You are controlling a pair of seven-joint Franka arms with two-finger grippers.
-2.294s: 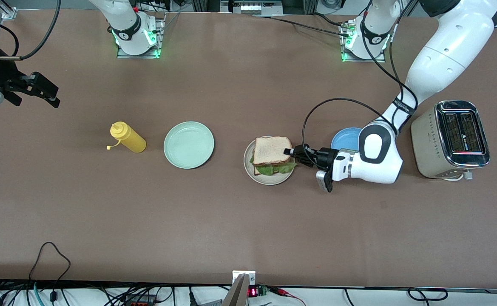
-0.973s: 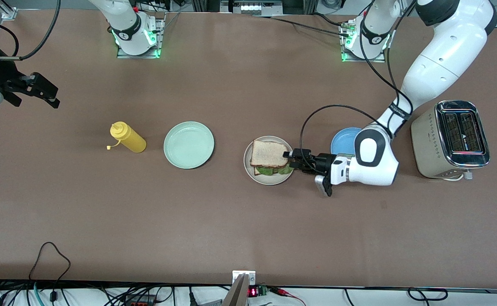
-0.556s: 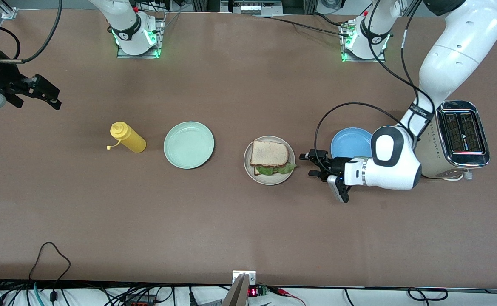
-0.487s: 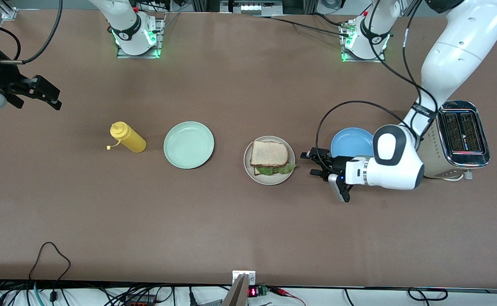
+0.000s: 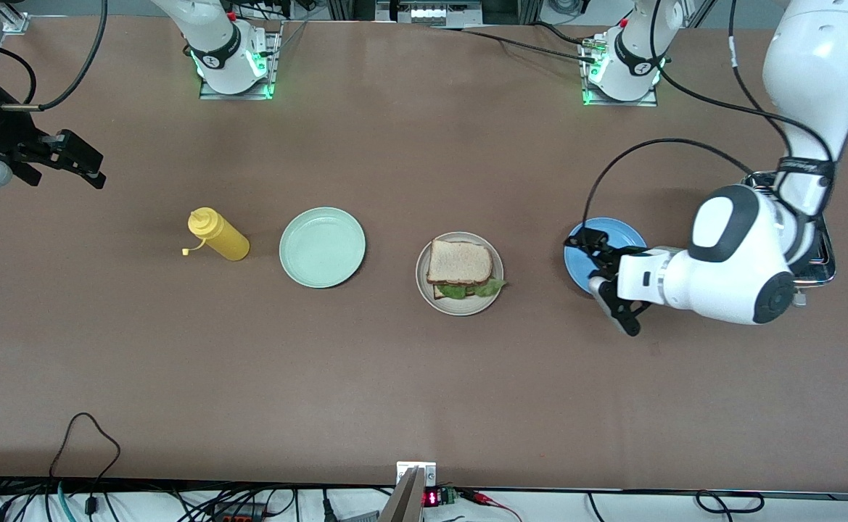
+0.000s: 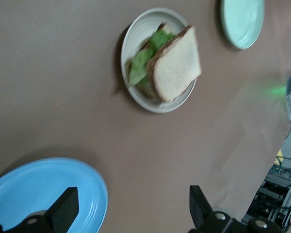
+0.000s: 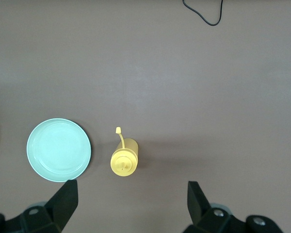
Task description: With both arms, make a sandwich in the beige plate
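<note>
And the left tool [image 5: 592,255] lets go and pulls back over the blue plate [image 5: 616,233], jaws wide and empty. The sandwich [image 5: 461,270] sits stacked on the beige plate [image 5: 426,284] mid-table, so the build looks finished, while the right tool [image 5: 68,157] waits wide open over the right arm's end of the table.

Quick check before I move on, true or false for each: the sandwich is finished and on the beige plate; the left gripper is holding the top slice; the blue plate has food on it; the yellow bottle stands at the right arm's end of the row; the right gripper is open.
1. The sandwich sits assembled on the beige plate. True.
2. The left gripper grips the top slice. False: it is open and empty, over the blue plate, apart from the sandwich.
3. The blue plate carries food. False: what shows of it is bare.
4. The yellow bottle stands beside the mint-green plate, toward the right arm's end. True.
5. The right gripper is open. True: it waits near the table's edge, holding nothing.
</note>
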